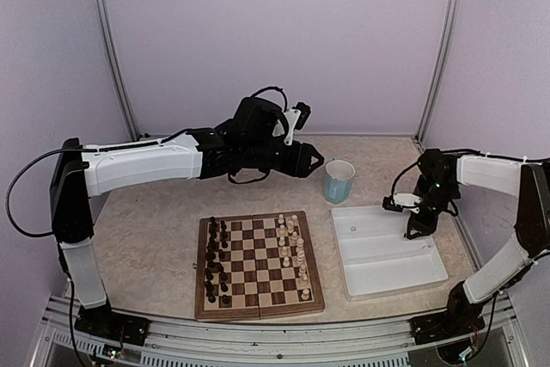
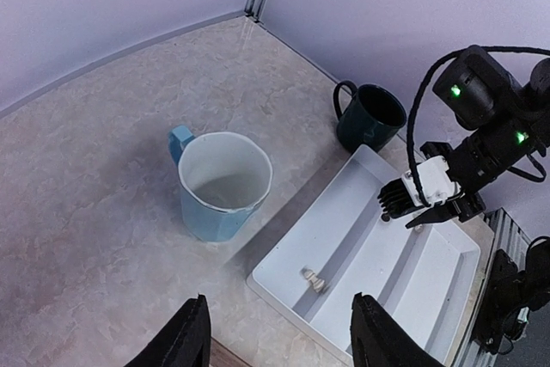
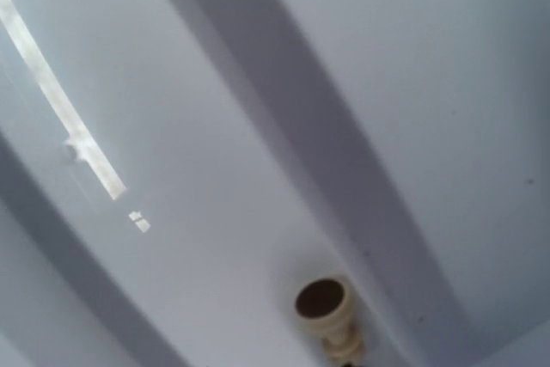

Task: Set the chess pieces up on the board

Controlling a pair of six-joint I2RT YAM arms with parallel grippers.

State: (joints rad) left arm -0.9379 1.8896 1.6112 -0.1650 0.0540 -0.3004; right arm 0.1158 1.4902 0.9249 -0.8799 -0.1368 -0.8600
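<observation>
Many cream chess pieces [image 1: 290, 247] stand on the right side of the board [image 1: 258, 309]. At least two more lie in the white tray [image 1: 391, 277]. The right gripper [image 1: 418, 231] points down into the tray; I cannot tell if it grips anything. The left gripper [image 2: 282, 337] hangs by the blue mug [image 2: 222, 186], jaws apart, holding nothing

One board [image 1: 253, 264]; one white tray [image 1: 387, 255]; two mugs, a light-blue mug [image 1: 339, 180] and a dark mug [image 2: 369, 115]; chess pieces [image 1: 300, 258] too small to count.
</observation>
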